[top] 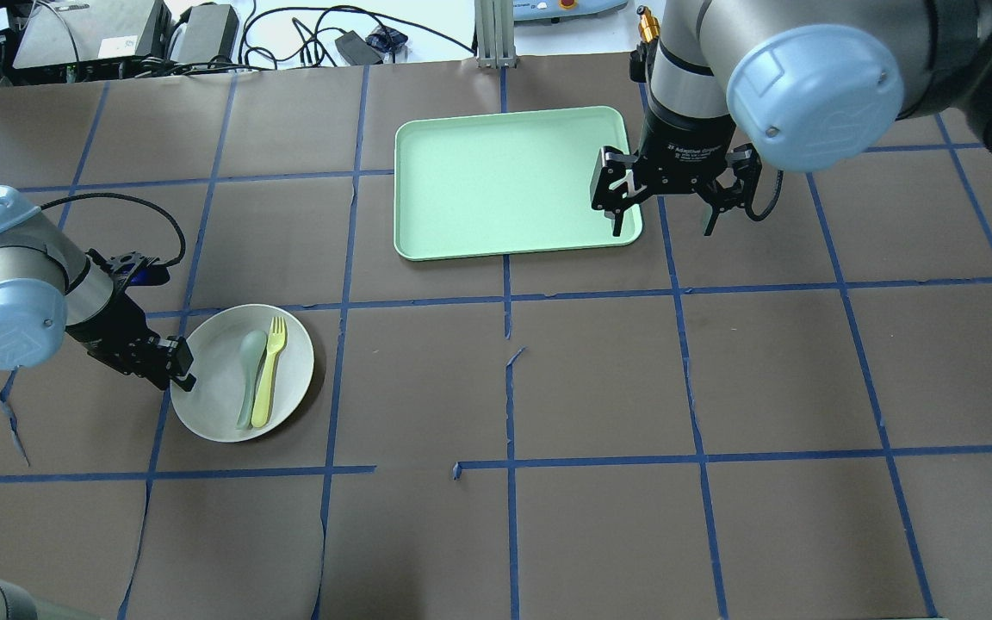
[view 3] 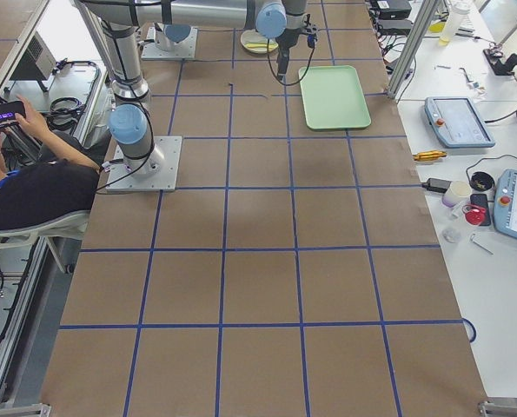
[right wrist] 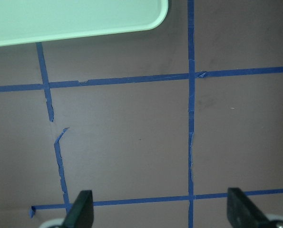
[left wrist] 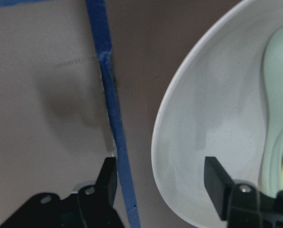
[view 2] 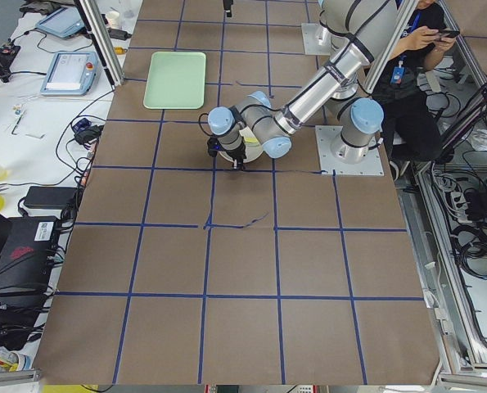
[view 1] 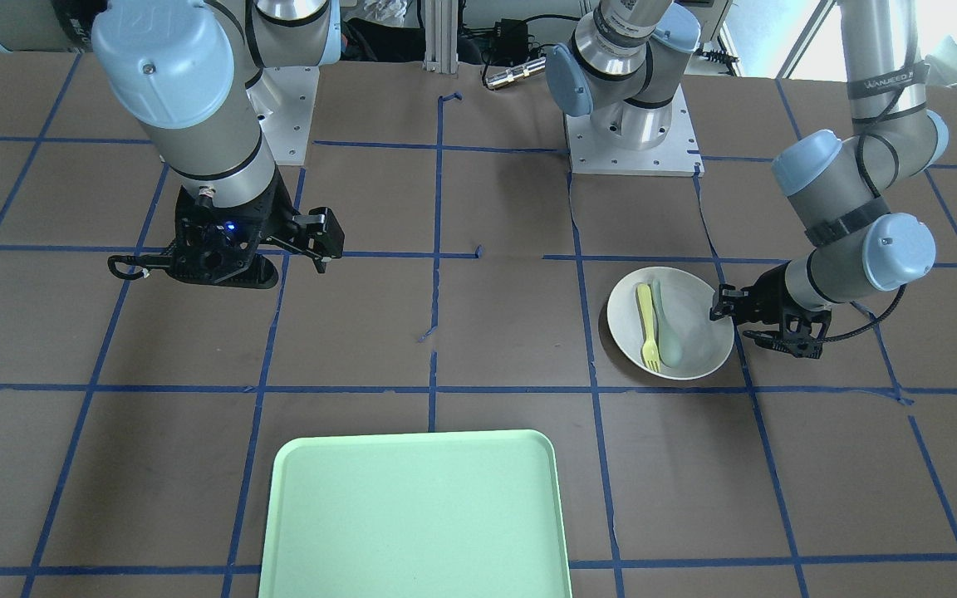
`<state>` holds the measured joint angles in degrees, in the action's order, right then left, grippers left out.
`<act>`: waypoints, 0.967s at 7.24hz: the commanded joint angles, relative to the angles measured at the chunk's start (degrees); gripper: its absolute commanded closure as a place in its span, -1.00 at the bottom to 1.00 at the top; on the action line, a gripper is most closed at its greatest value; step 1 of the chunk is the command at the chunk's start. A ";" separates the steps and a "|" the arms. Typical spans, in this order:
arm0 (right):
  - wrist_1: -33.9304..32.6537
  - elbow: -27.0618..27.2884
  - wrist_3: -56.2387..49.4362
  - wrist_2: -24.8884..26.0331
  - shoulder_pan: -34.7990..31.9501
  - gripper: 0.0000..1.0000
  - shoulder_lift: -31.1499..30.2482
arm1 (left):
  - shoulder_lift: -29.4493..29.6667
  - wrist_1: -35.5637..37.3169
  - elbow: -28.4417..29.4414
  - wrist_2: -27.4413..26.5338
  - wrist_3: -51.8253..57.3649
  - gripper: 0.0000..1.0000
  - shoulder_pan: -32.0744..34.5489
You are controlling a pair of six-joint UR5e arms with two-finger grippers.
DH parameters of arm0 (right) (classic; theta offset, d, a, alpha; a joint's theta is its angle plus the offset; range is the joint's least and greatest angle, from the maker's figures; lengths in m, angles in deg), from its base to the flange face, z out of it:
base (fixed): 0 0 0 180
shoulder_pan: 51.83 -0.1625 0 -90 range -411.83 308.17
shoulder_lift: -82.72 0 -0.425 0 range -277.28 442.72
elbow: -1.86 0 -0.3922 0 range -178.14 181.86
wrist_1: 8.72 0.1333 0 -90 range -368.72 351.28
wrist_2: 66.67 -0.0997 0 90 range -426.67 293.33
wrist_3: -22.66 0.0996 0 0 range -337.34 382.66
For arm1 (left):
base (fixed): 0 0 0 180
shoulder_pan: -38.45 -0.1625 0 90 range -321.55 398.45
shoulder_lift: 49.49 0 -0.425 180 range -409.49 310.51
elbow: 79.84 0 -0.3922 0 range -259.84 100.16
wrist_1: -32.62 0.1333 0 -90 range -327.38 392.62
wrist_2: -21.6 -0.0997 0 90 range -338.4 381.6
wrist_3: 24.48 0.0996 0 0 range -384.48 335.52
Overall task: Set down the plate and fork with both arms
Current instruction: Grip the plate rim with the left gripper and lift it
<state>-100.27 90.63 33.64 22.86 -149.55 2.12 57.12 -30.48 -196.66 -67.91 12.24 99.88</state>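
The off-white plate (top: 212,392) lies on the table at my left, but on the right in the front view (view 1: 699,320). On it lie the pale-yellow fork (top: 269,370) (view 1: 648,320) and a grey-green spoon (top: 249,366). My left gripper (top: 179,363) (view 1: 721,305) is open at the plate's near-left rim. In the left wrist view (left wrist: 160,178) one finger is outside the rim and one over the plate (left wrist: 203,118), apart from it. My right gripper (top: 664,211) (view 1: 225,262) is open and empty, held high by the tray's right edge.
The mint-green tray (top: 505,181) (view 1: 416,515) lies at the far middle of the table; its corner shows in the right wrist view (right wrist: 84,19). Blue tape lines grid the brown table. A seated person is beside the robot base in the side views.
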 commanded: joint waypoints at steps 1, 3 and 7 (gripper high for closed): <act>-0.04 0.00 0.18 -0.05 0.07 -1.00 0.00 | 0.00 0.00 0.62 -0.39 0.55 1.00 0.00; -0.04 0.00 -0.17 0.03 0.16 -1.00 0.00 | -0.96 -1.48 2.63 0.48 0.11 1.00 0.00; -0.04 -0.09 -0.69 0.12 0.33 -1.00 0.00 | 0.79 -20.48 20.13 12.48 -15.20 1.00 1.05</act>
<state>-100.26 90.62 33.04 22.98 -149.28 2.12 57.44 -48.12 -179.62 -60.25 5.05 100.21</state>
